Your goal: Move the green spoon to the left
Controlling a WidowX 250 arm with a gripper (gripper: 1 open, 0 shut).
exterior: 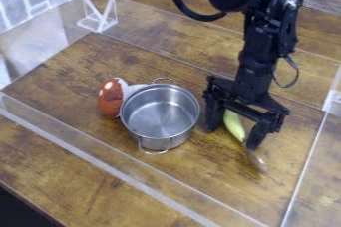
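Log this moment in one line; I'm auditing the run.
phase: grasping | gripper: closing on green spoon handle | spoon: on table, right of pot

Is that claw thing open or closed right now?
Closing: the gripper fingers are coming together on the green spoon turning between them.
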